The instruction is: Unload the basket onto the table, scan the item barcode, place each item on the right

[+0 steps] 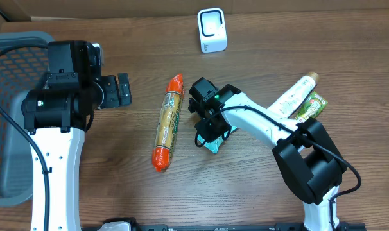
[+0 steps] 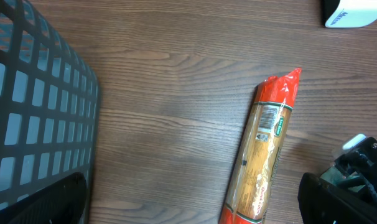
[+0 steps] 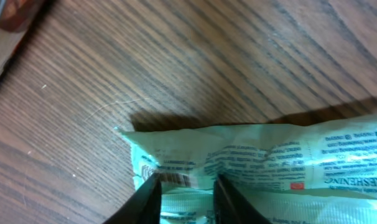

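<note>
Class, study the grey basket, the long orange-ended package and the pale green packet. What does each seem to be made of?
The grey basket looks like matt moulded plastic, judging by its even grid of holes. The long package seems to be glossy plastic film, pinched at the orange ends. The pale green packet looks like thin printed film, plastic or foil-lined; it creases and shines.

A dark brown wooden table [image 1: 246, 192] with fine, straight grain fills the view under soft, even indoor light. A tan cardboard strip [image 1: 117, 9] lines its far edge. A grey mesh basket [image 1: 5, 160] sits at the left.
</note>
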### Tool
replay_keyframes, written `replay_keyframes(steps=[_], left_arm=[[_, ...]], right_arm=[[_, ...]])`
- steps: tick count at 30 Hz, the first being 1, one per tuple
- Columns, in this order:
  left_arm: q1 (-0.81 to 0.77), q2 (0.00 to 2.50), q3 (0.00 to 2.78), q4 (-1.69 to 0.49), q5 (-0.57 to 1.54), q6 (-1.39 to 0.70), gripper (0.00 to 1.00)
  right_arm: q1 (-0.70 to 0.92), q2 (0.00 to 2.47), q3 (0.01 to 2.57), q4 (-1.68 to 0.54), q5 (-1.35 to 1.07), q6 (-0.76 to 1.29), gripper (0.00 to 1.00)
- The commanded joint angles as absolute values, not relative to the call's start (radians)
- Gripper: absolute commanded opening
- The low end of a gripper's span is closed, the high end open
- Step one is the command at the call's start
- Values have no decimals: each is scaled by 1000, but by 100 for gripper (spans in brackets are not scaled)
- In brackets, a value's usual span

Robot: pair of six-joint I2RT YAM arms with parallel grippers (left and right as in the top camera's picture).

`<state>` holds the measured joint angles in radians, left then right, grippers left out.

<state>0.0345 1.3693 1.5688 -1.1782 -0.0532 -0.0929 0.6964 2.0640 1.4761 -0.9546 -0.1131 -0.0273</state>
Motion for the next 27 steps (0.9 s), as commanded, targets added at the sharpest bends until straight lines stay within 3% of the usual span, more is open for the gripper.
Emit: replay_keyframes(steps=[1, 3, 7, 9, 21, 24, 27], left_arm=[[32, 1372, 1586, -1174, -59, -67, 99], [32, 1372, 1586, -1174, -59, -67, 100], [32, 1372, 1586, -1174, -59, -67, 100], [32, 1372, 1586, -1174, -59, -67, 99], [32, 1372, 1586, -1174, -59, -67, 100], [32, 1372, 1586, -1174, -59, -67, 100], [32, 1372, 1586, -1174, -59, -67, 99]], right_arm=[[687, 2093, 1431, -966, -18, -28, 36], [687, 2093, 1431, -969, -1, -28, 41], [687, 2093, 1431, -971, 36, -28, 72], [687, 2093, 1431, -970, 49, -28, 81], [668, 2067, 1643, -1083, 56, 33, 84], [620, 2053, 1709, -1109, 81, 22, 89], [543, 2054, 1723, -1102, 81, -54, 100]])
